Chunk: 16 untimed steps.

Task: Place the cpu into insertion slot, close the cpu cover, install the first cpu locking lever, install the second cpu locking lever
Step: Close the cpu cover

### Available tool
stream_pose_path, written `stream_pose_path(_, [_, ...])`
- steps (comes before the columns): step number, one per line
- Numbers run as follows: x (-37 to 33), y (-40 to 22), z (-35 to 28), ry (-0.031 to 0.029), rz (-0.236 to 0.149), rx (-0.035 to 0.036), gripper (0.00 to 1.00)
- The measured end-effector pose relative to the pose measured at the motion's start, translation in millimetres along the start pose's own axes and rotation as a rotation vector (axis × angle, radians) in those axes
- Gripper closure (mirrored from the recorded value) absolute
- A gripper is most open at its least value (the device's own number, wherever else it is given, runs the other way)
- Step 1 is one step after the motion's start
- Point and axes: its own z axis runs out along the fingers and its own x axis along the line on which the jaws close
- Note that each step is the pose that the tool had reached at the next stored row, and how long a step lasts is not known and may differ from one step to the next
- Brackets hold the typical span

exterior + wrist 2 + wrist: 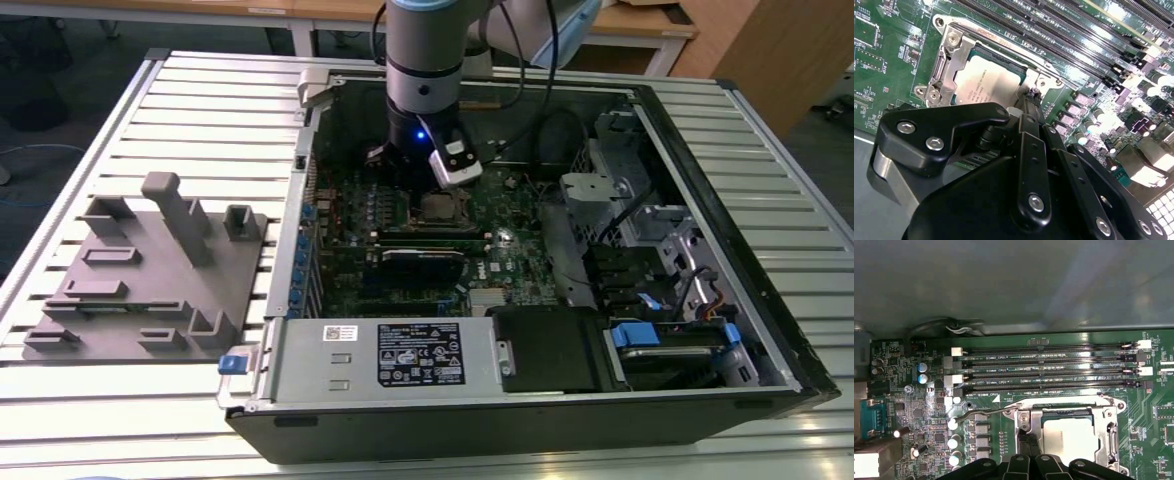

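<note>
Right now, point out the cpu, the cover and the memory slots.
cpu point(1071, 440): first wrist view, middle of its metal top.
cover point(1069, 406): first wrist view, its bar nearest the slots.
memory slots point(1049, 372): first wrist view, middle of one slot.

Even overhead light is falling on the ribbed silver metal table point(174, 110) in the exterior view, while the open black computer case point(534, 430) is lying in shadow inside, with a small blue lamp point(422, 133) glowing on the arm. In the second wrist view, glare is washing part of the green motherboard point(884, 75) white. In the first wrist view, the grey case wall point(1004, 280) is blurring, the long black memory slots point(1054, 371) are glinting, and the small flat grey-silver cpu point(1069, 437) is shining pale.
</note>
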Motion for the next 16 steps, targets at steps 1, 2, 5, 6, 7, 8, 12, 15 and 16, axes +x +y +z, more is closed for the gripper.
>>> stream_pose_path(1, [0.0,0.0,0.1,-0.0001,0.0,-0.0001,0.89])
stream_pose_path(2, [-0.1,0.1,0.2,-0.0002,0.0,-0.0003,0.89])
stream_pose_path(5, [-0.1,0.1,0.3,-0.0004,0.0,-0.0006,0.89])
stream_pose_path(6, [-0.1,0.1,0.1,-0.0004,0.0,-0.0007,0.89])
stream_pose_path(7, [-0.1,0.1,-0.1,-0.0005,0.0,-0.0007,0.89])
stream_pose_path(8, [-0.1,0.2,-0.4,-0.0007,0.0,-0.0011,0.89])
stream_pose_path(12, [-0.1,0.2,-2.6,-0.0004,0.0,-0.0006,0.89])
stream_pose_path(15, [-0.1,0.2,-5.1,-0.0004,0.0,-0.0005,0.89])
stream_pose_path(16, [-0.1,0.2,-6.1,-0.0004,0.0,-0.0006,0.89])
